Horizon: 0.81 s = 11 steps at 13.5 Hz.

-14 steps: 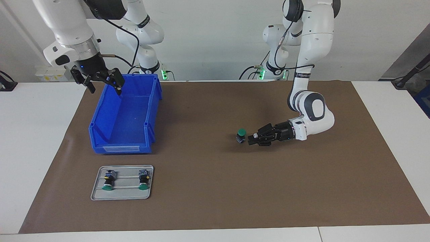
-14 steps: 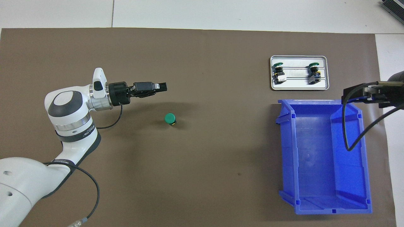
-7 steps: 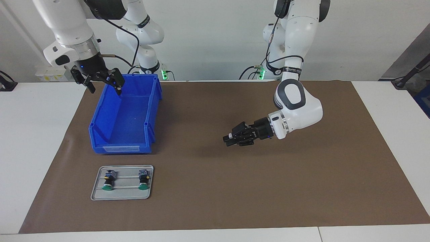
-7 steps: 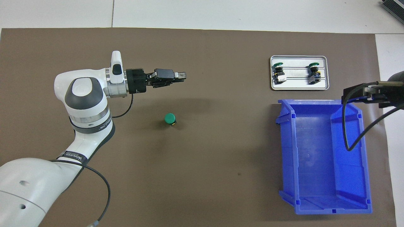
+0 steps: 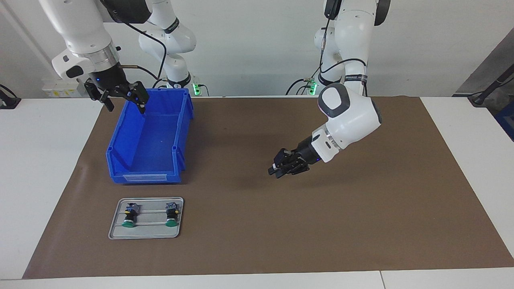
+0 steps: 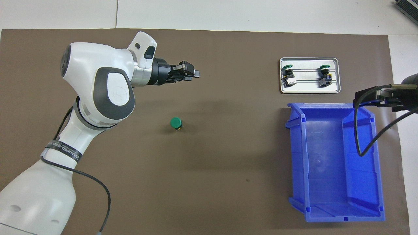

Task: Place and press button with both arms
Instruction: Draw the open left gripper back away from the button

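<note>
The fingers of the left gripper [image 5: 277,171] look partly open and empty above the brown mat [image 5: 361,224], hiding the button; the right gripper [image 5: 120,98] waits spread over the blue bin [image 5: 150,160]. Overhead, the button [image 6: 176,122] stands upright mid-counter, apart from the left gripper

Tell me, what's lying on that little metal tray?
Two push buttons with green caps lie on their sides on the tray, apart from each other. Whatever is beneath them stays covered.
</note>
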Available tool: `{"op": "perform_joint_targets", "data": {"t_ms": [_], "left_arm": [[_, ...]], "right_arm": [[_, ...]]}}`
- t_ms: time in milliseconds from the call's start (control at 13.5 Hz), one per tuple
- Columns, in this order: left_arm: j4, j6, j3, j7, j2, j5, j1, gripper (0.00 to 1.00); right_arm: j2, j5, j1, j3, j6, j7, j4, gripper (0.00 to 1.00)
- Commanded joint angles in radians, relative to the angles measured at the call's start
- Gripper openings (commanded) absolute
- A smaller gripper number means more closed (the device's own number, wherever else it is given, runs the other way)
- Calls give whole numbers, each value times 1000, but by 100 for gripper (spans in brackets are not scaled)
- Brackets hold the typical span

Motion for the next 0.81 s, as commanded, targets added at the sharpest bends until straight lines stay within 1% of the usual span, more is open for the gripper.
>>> {"op": "perform_joint_targets", "data": {"t_ms": [0, 296, 370, 593, 741], "left_arm": [[-10, -58, 55, -88, -49, 139, 2, 38], [-5, -237, 167, -126, -118, 324, 1, 37], [1, -265, 168, -149, -138, 387, 1, 37], [18, -336, 172, -194, -165, 489, 1, 37], [47, -403, 172, -238, -193, 585, 1, 38]], "right_arm": [[3, 20, -9, 5, -15, -19, 8, 100], [3, 20, -9, 5, -15, -19, 8, 100], [3, 20, -9, 5, -15, -19, 8, 100], [3, 20, -9, 5, -15, -19, 8, 100], [3, 20, -9, 5, -16, -19, 8, 100]]}}
